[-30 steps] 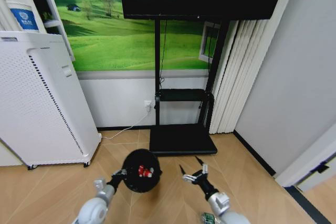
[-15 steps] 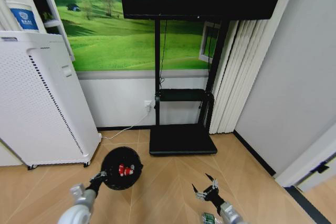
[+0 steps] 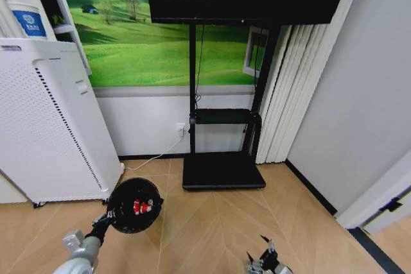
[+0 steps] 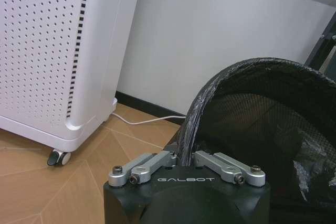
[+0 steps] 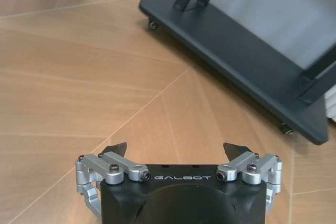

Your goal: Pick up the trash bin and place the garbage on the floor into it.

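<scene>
Left gripper (image 4: 185,167) is clamped on the rim of the trash bin (image 3: 133,205), holding it up off the floor out on the robot's left, just in front of the big white perforated appliance (image 3: 45,126). Looking down from the head camera you can see red and white bits (image 3: 141,206) already sitting inside the bin, so I'd guess two pieces of garbage are done.

Right gripper (image 5: 176,153) hangs low over the wood floor (image 5: 79,77) with its fingers spread wide and nothing between them. From its wrist camera it's aimed at bare floor with the black TV stand base (image 5: 247,45) well beyond.

The last piece looks like the little bottle with the green label (image 3: 252,265), lying on the floor right at the bottom edge of the head view, just beside the right gripper (image 3: 268,260) on its inner side. It's mostly cut off, so I can't tell which way its long axis runs. The right arm is clearly the nearer one; the bin is well apart from it on the other side, so whatever gets grabbed has to travel across to the left.
</scene>
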